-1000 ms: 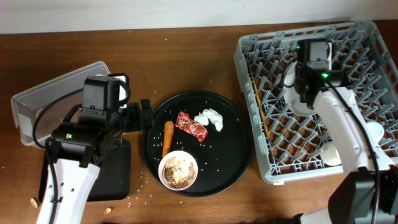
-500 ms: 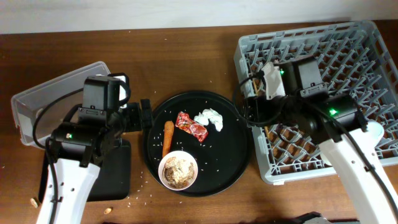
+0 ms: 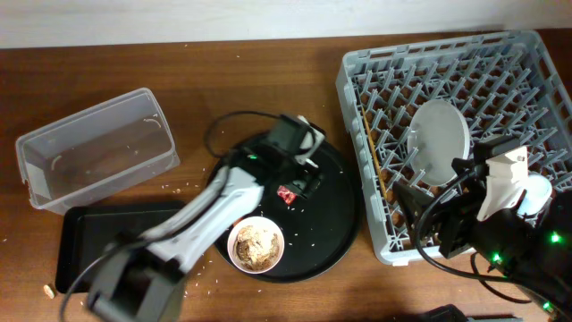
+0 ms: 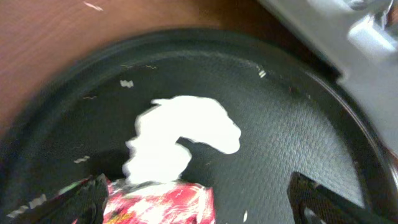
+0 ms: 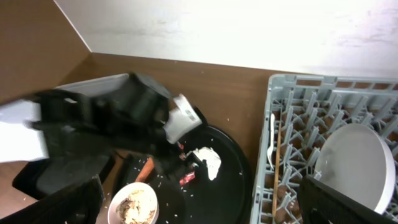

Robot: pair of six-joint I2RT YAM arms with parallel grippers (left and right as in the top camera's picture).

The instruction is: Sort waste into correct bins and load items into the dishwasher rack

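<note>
My left gripper (image 3: pixel 299 183) is open low over the round black tray (image 3: pixel 335 224). The red wrapper (image 4: pixel 161 202) lies between its fingers, nearer the left one, with the white tissue (image 4: pixel 183 140) just beyond. A white bowl (image 3: pixel 256 243) of brown food scraps sits at the tray's front. The carrot (image 5: pixel 144 168) shows in the right wrist view, beside the arm. A pale plate (image 3: pixel 438 143) stands upright in the grey dishwasher rack (image 3: pixel 357 72). My right gripper (image 3: pixel 438 224) hangs open and empty at the rack's front edge.
The clear tub (image 3: pixel 94 148) stands at the far left, the shallow black tray (image 3: pixel 116 233) in front of it. Chopsticks (image 3: pixel 375 165) lie along the rack's left side and a white cup (image 3: pixel 536 192) sits at its right. Rice grains dot the round tray.
My left arm swung from the left side out over the round tray to the wrapper. My right gripper opened, left the plate standing in the rack and pulled back to the front right.
</note>
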